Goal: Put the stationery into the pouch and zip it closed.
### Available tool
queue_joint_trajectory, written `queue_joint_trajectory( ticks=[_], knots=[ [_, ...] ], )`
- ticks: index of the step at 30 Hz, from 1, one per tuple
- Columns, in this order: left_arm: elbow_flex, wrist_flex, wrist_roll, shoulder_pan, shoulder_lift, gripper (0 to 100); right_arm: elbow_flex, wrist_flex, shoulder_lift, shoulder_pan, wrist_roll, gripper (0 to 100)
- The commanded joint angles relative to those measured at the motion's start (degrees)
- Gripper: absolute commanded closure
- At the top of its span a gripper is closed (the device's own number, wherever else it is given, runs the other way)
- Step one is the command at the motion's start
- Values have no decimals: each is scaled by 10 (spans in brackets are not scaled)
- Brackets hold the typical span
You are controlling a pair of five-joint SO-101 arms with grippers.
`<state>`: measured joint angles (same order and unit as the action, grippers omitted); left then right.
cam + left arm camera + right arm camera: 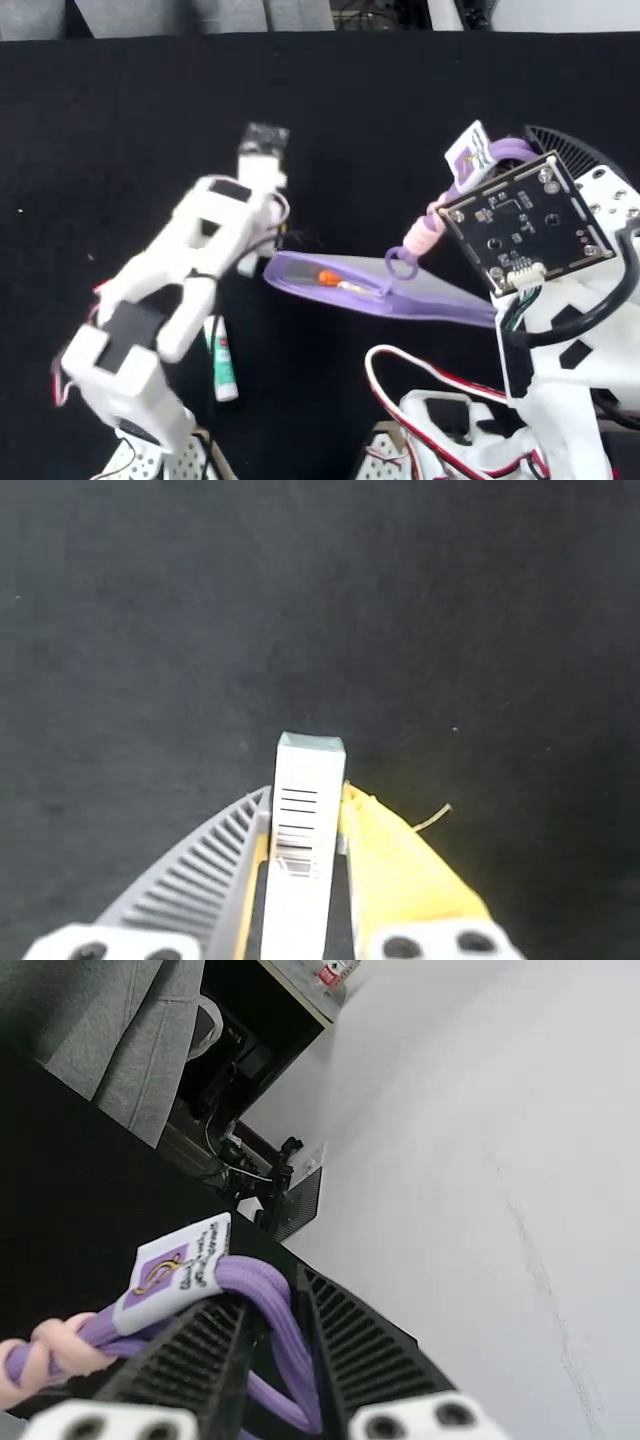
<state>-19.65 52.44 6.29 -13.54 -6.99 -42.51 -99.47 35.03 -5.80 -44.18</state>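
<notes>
Task in progress, well short of complete. The left gripper (305, 825) has its jaws pinched on a small white box (309, 780), a stationery item held above the black table (120, 120) and not yet in the pouch. In the high view that box (265, 140) sits at the tip of the left arm, near the pouch's open end but apart from it. The right gripper (272, 1325) has its jaws pressed onto the purple loop (262, 1285) at the pouch's end, with the loop's tag (180, 1270) just beside them. I judge this to be a steadying hold that keeps the pouch (410, 292) presented to the other arm. A pink cord (420, 240) hangs from the loop towards the pouch. An orange item (326, 277) shows at the pouch mouth. It looks to be inside, though from this angle I cannot confirm how far in it sits. One green-and-white stick (222, 362) lies on the table beside the left arm, outside the pouch. The zip appears undone. Outstanding: insert the white box, collect and insert the stick, then draw the zip shut.
</notes>
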Motion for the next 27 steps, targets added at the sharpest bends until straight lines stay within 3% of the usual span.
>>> queue_joint_trajectory(
  ticks=[1,7,12,15,22,27],
  knots=[
    [95,80,-6,14,157,971,1,-4,3,-6,-4,987],
    [144,102,-6,8,383,971,0,-4,3,-8,-4,987],
    [99,43,-2,7,539,971,0,-5,3,-7,-4,987],
    [20,2,25,-14,616,971,0,-5,3,-7,-4,987],
    [-246,-155,64,-145,855,971,0,-5,3,-9,-4,987],
    [-409,-269,67,-161,1034,971,0,-5,3,-9,-4,987]
  ],
)
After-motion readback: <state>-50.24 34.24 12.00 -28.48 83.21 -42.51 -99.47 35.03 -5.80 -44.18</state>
